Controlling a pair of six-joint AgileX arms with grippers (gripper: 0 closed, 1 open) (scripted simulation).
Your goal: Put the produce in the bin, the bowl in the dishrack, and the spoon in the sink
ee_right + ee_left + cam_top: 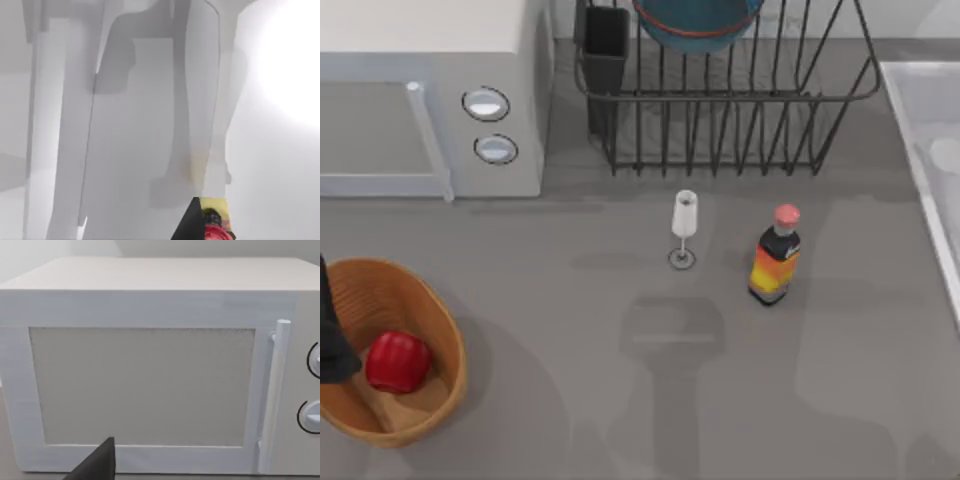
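The small glossy red pepper-like produce [397, 361] already lies inside the oval orange-tan wicker basket that serves as the bin [438, 318], at about 8 o'clock on the grey counter [620, 420]. The large teal-blue bowl with its thin reddish-brown rim [695, 22] sits in the black wire dishrack [720, 110] at 12 o'clock, the rack's black rectangular cup [606, 42] at its left corner. So two of the three placements look done, and I judge the spoon to be the step in hand. I cannot make out a spoon anywhere on the counter, so where it is I cannot tell.

The pale grey-white sink [927, 130] lies at the 3 o'clock edge, only part of its rim and basin visible. The left gripper [332, 340] is a dark shape at the 9 o'clock edge, just beside the bin's rim; its wrist camera faces the white microwave oven [150, 375], and whether its fingers are spread or pressed together I cannot tell. Of the right gripper [192, 222] only a dark tip appears, near a red cap, and its fingers' state is likewise beyond telling.

A small white stemmed glass [684, 222] and a dark sauce bottle with an orange-yellow label and red cap [775, 258] stand mid-counter, near each other but apart. The next move calls for finding the spoon, then carrying it toward 3 o'clock clear of both
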